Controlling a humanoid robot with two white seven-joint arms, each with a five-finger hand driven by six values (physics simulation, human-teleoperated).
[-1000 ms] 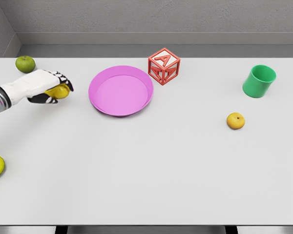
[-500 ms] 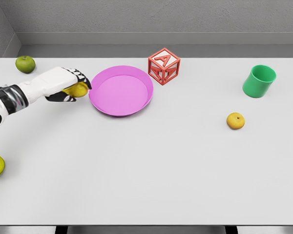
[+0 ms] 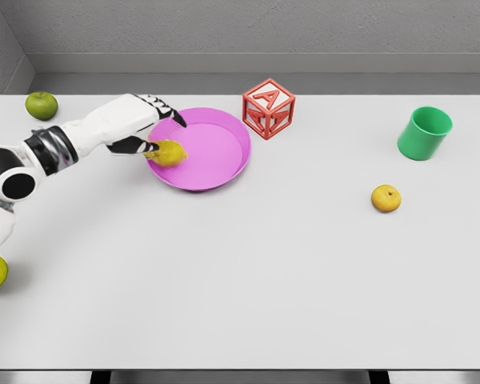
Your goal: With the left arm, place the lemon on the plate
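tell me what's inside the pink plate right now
The lemon sits in the pink plate near its left rim, with the left hand over it, fingers spread. The rest of the plate floor is bare. The spot beneath the lemon is hidden.

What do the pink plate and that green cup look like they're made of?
Pink plate: probably plastic, judging by its uniform colour and smooth, matte surface with a soft rim. Green cup: likely plastic too, with one flat colour and thin walls. As simulator renders, both are only guesses.
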